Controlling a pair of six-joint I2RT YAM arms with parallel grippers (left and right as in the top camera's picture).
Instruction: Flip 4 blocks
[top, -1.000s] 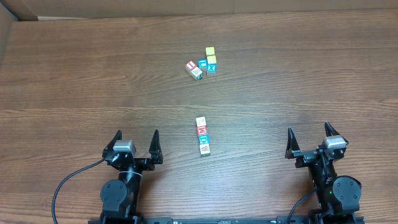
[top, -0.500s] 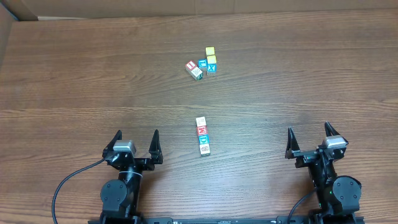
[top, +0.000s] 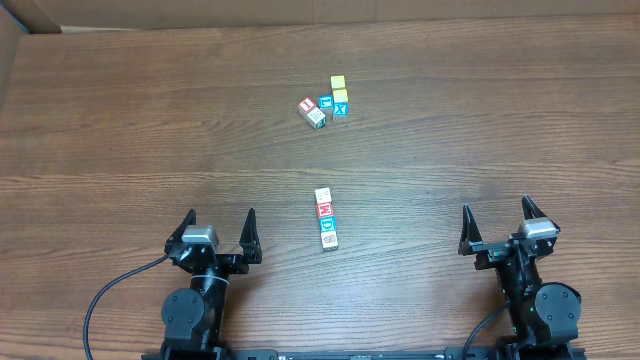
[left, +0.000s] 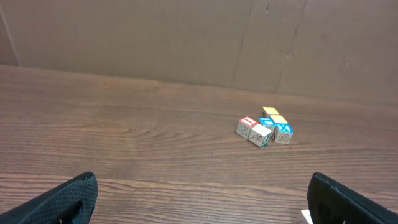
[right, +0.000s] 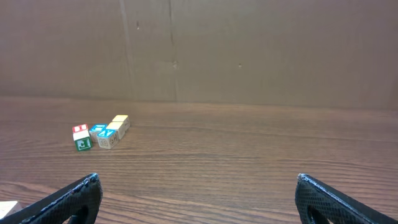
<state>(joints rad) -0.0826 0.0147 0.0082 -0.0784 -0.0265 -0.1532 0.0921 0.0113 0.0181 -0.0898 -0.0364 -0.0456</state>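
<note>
Four blocks lie in a short line at the table's middle: a cream one (top: 322, 194), a red-faced one (top: 324, 209), a blue-faced one (top: 327, 226) and another cream one (top: 329, 241). My left gripper (top: 220, 222) rests near the front edge, to the left of the line, open with nothing in it. My right gripper (top: 496, 215) rests far to the right of the line, open too. In the left wrist view only a pale corner of a block (left: 306, 216) shows beside the right finger. In the right wrist view a cream edge (right: 6, 207) shows at the lower left.
A separate cluster lies farther back: two yellow cubes (top: 339, 90), a blue cube with an X (top: 341, 109), another blue cube (top: 326, 103), a red cube and a white cube (top: 310, 110). The same cluster (left: 264, 127) (right: 99, 134) shows in both wrist views. A cardboard wall (left: 186, 37) stands behind the table.
</note>
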